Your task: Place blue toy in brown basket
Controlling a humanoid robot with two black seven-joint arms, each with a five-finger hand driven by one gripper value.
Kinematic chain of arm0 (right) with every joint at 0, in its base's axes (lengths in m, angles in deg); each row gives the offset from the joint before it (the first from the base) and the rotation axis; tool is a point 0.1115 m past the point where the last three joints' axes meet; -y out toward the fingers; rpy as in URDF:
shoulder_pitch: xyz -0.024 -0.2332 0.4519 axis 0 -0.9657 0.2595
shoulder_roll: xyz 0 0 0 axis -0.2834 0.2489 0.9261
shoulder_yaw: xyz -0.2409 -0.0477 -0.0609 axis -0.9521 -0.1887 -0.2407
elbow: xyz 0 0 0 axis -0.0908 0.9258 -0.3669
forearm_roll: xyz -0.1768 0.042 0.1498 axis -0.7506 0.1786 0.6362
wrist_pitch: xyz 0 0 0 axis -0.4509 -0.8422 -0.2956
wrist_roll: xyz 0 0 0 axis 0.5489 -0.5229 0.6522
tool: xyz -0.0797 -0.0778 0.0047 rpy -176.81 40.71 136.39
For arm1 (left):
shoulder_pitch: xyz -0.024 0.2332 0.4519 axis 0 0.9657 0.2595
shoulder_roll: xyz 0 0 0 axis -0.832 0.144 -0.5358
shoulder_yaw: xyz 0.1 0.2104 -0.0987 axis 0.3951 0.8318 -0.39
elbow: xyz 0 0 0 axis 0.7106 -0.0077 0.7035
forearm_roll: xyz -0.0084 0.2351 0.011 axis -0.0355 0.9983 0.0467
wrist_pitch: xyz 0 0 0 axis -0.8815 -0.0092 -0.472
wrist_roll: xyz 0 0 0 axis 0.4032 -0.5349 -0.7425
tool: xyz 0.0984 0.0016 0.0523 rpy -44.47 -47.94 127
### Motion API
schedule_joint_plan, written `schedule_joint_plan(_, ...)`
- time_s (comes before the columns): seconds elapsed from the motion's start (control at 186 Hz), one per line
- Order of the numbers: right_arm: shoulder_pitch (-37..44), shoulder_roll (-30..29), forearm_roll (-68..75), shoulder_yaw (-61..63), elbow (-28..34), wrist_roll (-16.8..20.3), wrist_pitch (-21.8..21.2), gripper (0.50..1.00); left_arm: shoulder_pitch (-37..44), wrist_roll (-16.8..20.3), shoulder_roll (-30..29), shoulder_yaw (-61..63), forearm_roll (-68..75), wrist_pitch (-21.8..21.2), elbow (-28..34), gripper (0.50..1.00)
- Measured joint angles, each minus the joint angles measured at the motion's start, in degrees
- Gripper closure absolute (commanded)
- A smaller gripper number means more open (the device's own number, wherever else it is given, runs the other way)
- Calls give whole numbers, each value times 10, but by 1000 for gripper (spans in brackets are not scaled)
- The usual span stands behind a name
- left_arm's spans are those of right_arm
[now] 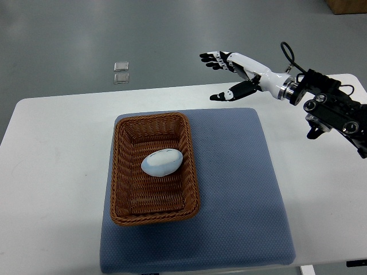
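Observation:
A pale blue, egg-shaped toy lies inside the brown wicker basket, near its middle. The basket sits on the left part of a blue-grey mat. My right hand comes in from the right edge and hovers over the table's far edge, up and to the right of the basket. Its fingers are spread and hold nothing. The left arm does not show.
The mat lies on a white table. Two small clear squares rest on the grey floor beyond the table. A brown box corner shows at the top right.

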Motion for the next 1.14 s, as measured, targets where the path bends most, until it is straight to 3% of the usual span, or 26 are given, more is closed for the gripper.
schedule_joint_plan(0.42, -122, -2, 296, 53, -6, 12, 81, 609, -2, 0, 0, 1, 1, 0, 0, 500)
schedule_joint_plan(0.803, -135, -6, 433, 53, -1, 75, 74, 609, -2, 0, 0, 4, 0, 1, 0, 500)
schedule_joint_plan(1.142, -140, -11, 439, 54, -1, 71, 72, 607, -4, 0, 0, 4, 0, 0, 0, 500)
